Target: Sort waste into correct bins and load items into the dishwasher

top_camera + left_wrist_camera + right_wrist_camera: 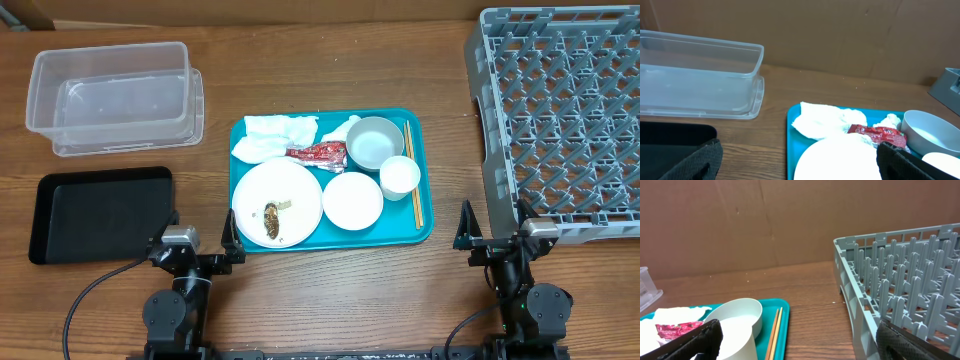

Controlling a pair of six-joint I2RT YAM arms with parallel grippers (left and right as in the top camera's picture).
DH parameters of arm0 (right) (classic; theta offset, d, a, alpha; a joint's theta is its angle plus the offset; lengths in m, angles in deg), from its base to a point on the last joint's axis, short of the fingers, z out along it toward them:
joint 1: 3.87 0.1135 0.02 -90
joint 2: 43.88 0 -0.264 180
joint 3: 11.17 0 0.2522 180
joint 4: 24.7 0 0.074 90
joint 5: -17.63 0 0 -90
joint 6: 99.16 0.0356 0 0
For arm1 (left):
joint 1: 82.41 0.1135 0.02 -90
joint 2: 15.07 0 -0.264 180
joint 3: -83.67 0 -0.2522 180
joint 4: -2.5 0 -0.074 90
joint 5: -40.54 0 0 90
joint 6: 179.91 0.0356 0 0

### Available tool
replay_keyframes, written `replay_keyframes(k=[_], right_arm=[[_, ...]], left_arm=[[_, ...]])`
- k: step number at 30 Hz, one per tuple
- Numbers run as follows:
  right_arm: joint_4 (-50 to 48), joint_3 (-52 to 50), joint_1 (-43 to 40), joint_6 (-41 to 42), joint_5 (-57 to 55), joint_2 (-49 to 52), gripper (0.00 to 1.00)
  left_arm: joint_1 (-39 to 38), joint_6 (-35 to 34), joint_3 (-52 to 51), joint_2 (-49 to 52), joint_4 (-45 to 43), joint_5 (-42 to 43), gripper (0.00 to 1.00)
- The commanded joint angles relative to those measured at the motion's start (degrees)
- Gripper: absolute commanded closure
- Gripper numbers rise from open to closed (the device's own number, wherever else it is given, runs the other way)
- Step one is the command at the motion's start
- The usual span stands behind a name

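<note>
Looking down, we see our left gripper (200, 240) and right gripper (495, 238) at the near edge, both spread wide, grasping nothing. Tissues (268, 140), wrapper (318, 153), bowl (375, 143), cup (400, 176), chopsticks (413, 185), small plate (352, 200) and big plate (295, 185) with scrap (272, 220) lie on the central teal tray (425, 232). Tub (120, 105) far left, black tray (100, 212) near left, rack (560, 110) right.

Soft, even light from above fills all three views, warm on the wooden table (330, 290), with only faint shadows beside the clear tub (110, 95) and the rack (560, 120). In the left wrist view the large white plate (835, 160) is blown out to flat white. The left end effector's fingers (685, 162) and the right end effector's fingers (910, 342) look dark and blurred at the bottom corners.
</note>
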Motion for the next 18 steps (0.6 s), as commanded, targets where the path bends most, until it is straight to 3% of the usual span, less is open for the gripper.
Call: replay_keyframes(k=[1,18], right_arm=[[-0.15,-0.59,0.22,-0.37,-0.50,-0.31,0.00],[-0.63,-0.59,0.22,0.13,-0.37,-0.31,0.00]], left_arm=[[0.44,1.51,-0.22,-0.46,0.07,-0.24,0.00],[0.44,1.51,-0.22,-0.46,0.07,-0.24,0.00]])
